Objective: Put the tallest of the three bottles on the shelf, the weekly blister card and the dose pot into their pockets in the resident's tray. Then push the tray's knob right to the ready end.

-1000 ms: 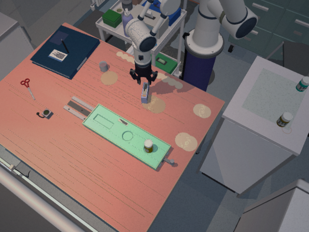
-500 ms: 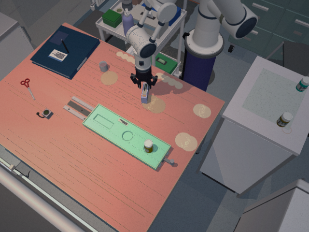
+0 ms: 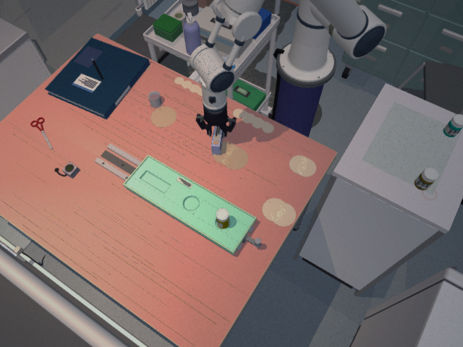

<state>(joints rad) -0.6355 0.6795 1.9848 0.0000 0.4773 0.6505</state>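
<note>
A brown bottle with a white cap (image 3: 222,218) stands in the round pocket at the knob end of the green tray (image 3: 190,203). The tray's rectangular pocket (image 3: 155,181) and its middle round pocket (image 3: 191,203) are empty, and the knob (image 3: 257,241) sticks out at the tray's right end. My gripper (image 3: 217,137) is open around the top of the blister card (image 3: 217,145), which stands on edge on the table behind the tray. The grey dose pot (image 3: 155,99) stands further back to the left.
A white cabinet on the right carries two more bottles (image 3: 426,178) (image 3: 453,126). A blue binder (image 3: 98,76), red scissors (image 3: 41,129), a ruler (image 3: 119,161) and a small grey block (image 3: 70,169) lie on the table's left part. A trolley stands behind.
</note>
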